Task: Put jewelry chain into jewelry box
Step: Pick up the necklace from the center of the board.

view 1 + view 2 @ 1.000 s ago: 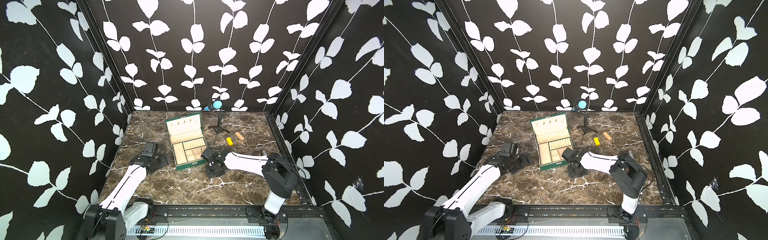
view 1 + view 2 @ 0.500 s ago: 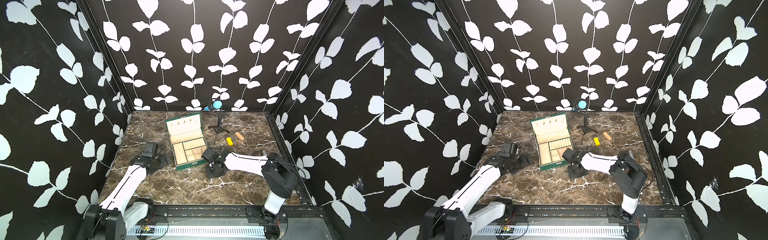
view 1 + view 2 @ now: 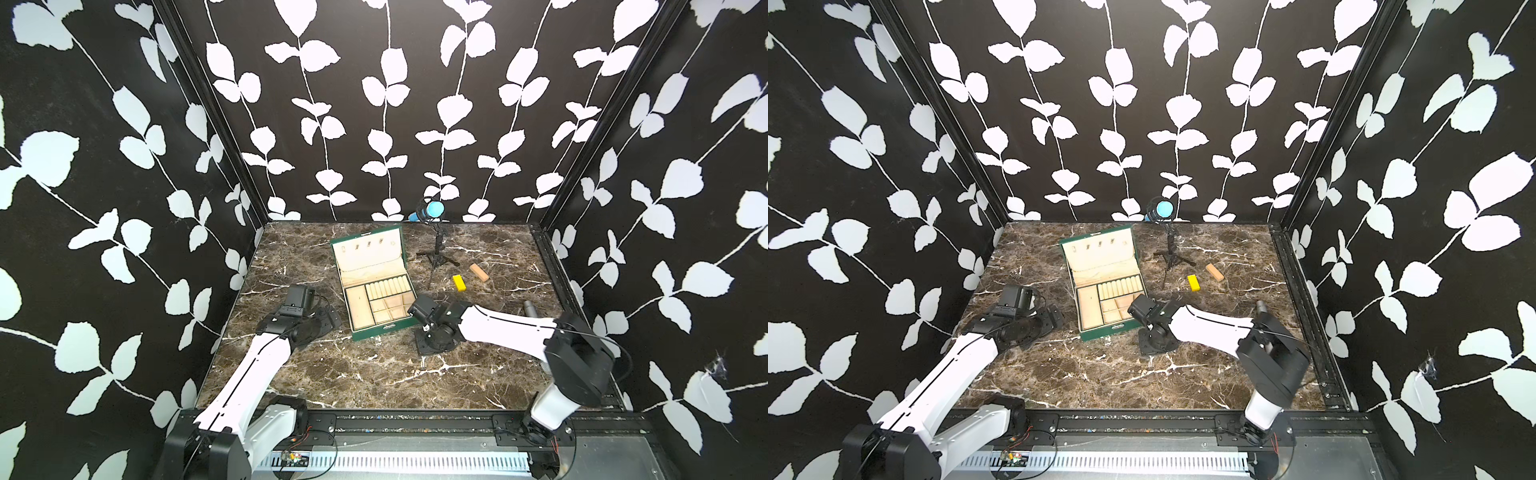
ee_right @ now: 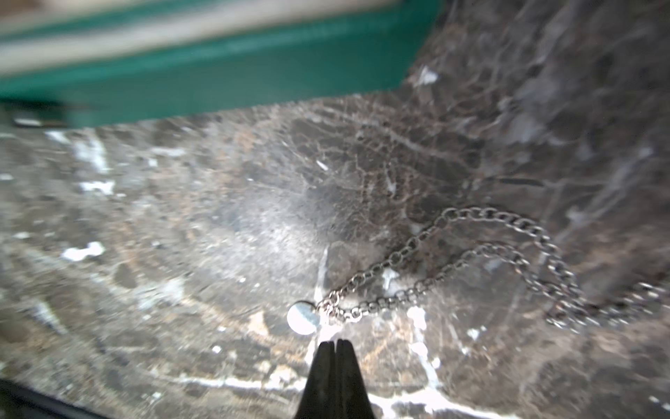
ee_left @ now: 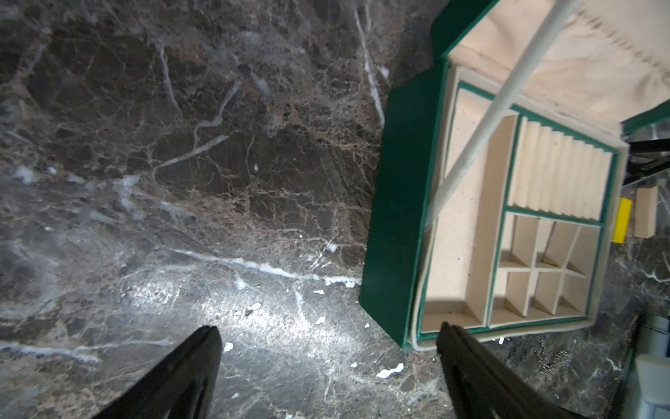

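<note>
1. In both top views the jewelry box [image 3: 382,328] [image 3: 1108,330] sits in the middle of the frame on the brown marble table [image 3: 332,374] [image 3: 1084,374]. Its lid is open and stands up on the far side. Its front faces the bottom of the frame, turned a little to the right.
2. The left gripper [image 3: 328,322] [image 3: 1054,318] is low, just left of the box. The right gripper [image 3: 430,338] [image 3: 1152,336] points down at the table by the box's lower right corner. The jewelry chain is too small to spot here.
3. A yellow block [image 3: 458,283] and a wood block [image 3: 478,272] lie to the right of the box.
4. In the left wrist view the left gripper [image 5: 328,348] has its two black fingers [image 5: 203,362] spread wide. It holds nothing. The box [image 5: 395,203] is just beside one finger.
5. In the right wrist view the right gripper [image 4: 335,344] is squeezed tight, tip against tip. The jewelry chain [image 4: 417,283] lies flat on the table just past the tips. Its little round tag is the end nearest to them. The chain is folded into two lines side by side. Its long way runs about the same way as the box's green wall [image 4: 217,72], and it is apart from that wall.
</note>
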Action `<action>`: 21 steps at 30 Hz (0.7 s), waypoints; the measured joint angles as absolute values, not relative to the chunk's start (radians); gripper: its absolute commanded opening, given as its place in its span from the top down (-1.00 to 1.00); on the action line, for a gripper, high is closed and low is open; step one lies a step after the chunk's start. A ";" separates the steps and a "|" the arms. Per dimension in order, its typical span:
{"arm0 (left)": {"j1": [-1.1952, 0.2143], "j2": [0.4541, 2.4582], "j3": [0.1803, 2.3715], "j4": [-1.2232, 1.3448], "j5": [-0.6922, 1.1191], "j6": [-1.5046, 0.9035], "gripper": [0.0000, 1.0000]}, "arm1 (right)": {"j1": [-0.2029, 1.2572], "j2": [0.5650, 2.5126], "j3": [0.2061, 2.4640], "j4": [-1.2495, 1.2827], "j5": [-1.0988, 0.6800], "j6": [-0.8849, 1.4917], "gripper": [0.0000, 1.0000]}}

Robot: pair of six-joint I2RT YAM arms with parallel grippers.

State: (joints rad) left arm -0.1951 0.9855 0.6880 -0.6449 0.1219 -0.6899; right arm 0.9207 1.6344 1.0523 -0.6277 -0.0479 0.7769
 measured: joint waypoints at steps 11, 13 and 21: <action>-0.222 0.901 0.688 -0.617 0.176 -0.670 -0.93 | 0.920 1.588 1.073 -0.736 -0.025 0.566 0.14; -0.223 0.900 0.688 -0.617 0.176 -0.669 -0.93 | 0.919 1.590 1.087 -0.772 -0.007 0.495 0.17; -0.223 0.902 0.688 -0.617 0.176 -0.661 -0.94 | 0.936 1.566 1.068 -0.783 -0.010 0.154 0.09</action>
State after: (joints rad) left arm -0.2230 0.9020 0.6880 -0.6174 0.1761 -0.6613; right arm 0.9363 1.5661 1.0683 -0.7834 -0.0101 0.1543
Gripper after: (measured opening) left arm 0.966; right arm 0.455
